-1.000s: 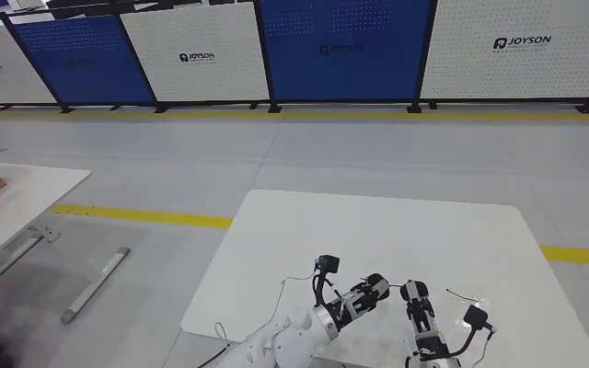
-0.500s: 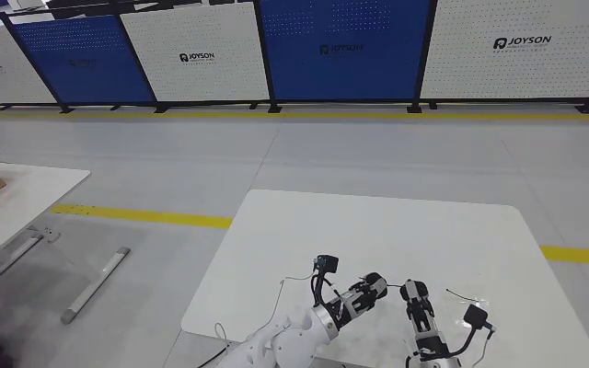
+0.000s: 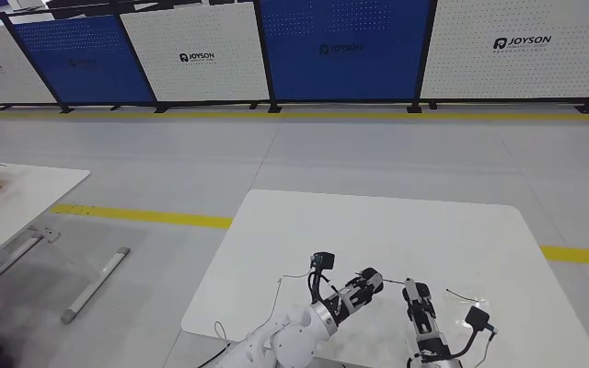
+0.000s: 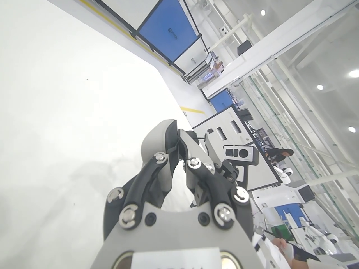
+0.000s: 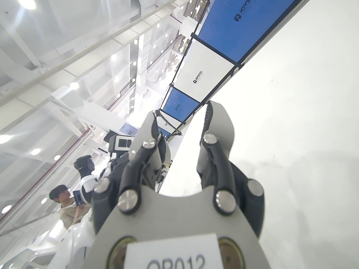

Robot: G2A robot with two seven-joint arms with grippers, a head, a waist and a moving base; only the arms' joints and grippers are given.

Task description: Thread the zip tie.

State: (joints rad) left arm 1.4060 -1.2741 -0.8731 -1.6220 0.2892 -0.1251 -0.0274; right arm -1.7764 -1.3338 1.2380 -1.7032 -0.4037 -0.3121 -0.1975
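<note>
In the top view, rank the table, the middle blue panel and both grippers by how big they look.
1. table
2. blue panel, though farther off
3. left gripper and right gripper, alike

The top camera is sitting high on the robot, looking down and forward over the worktop (image 3: 386, 230) from well above. It is taking in the whole slab, with both arms entering at 6 o'clock and the partition panels (image 3: 345, 51) standing far off at 12 o'clock. The left wrist camera is riding close behind the left pincer (image 4: 178, 132), peering along it low across the worktop toward the panels. The right wrist camera is riding equally close behind the right pincer (image 5: 181, 110), tilting upward so the ceiling (image 5: 70, 29) is taking much of its field. All three views are sharing the white worktop surface and the blue and white panels.
</note>
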